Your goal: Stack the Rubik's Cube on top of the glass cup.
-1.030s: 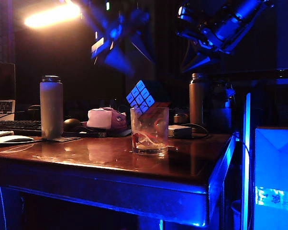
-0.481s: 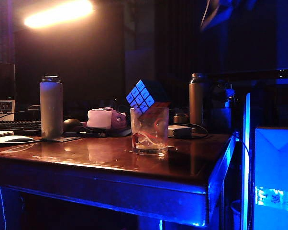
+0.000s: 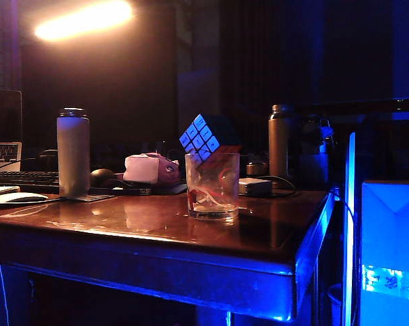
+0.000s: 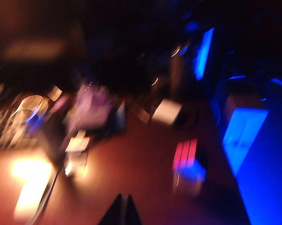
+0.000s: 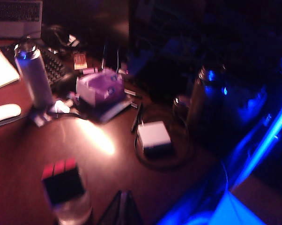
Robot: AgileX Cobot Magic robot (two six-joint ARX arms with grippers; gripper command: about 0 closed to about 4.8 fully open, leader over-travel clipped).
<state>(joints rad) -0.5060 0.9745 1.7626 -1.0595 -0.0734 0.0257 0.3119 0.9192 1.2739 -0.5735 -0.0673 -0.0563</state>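
The Rubik's Cube (image 3: 206, 139) rests tilted, one corner down, in the mouth of the glass cup (image 3: 212, 187) at the middle of the table. Neither arm shows in the exterior view. High above the table, my left gripper (image 4: 122, 199) is shut and empty; its blurred view shows the Rubik's Cube (image 4: 187, 157) on the glass cup (image 4: 190, 183) well off to one side. My right gripper (image 5: 123, 196) is also shut and empty, high over the table, with the Rubik's Cube (image 5: 62, 182) sitting on the glass cup (image 5: 74, 211) beside its tips.
A tall pale bottle (image 3: 73, 151) stands at the left of the table, a dark bottle (image 3: 280, 141) at the back right. A pink box (image 3: 150, 168), a white adapter (image 3: 255, 185), keyboard (image 3: 21, 178) and mouse (image 3: 18, 197) lie behind. A blue-lit box (image 3: 391, 238) stands right of the table edge.
Both arms, seen above the cube a second ago, have risen out of the exterior view. The cube and cup have not moved.
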